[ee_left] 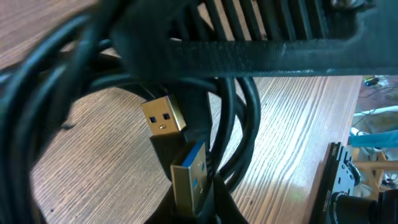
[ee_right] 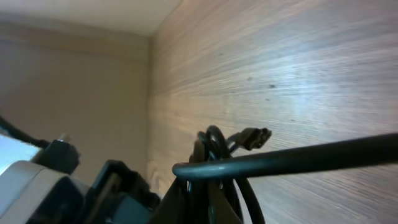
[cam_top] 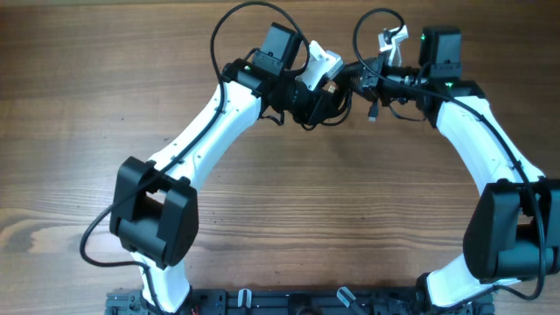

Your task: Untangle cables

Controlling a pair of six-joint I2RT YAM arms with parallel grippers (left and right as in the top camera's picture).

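Glossy black cables (ee_left: 252,124) looped close up, two gold USB plugs (ee_left: 163,117) at lower centre; bundle at top centre overhead, over wooden surface (cam_top: 87,87). Right jaws clamped on cables; left jaws: cannot tell.

robot arms: 2 (left arm (cam_top: 206,122), right arm (cam_top: 481,140)) | grippers: 2 (left gripper (cam_top: 331,87), right gripper (cam_top: 359,79)) | cables (cam_top: 317,112): 1 tangled bundle, strand count unreadable | USB-A plugs: 2 (upper plug (ee_left: 163,117), blue-insert plug (ee_left: 189,180)) | small black plug (ee_right: 254,137): 1 | wooden table (cam_top: 87,87): 1
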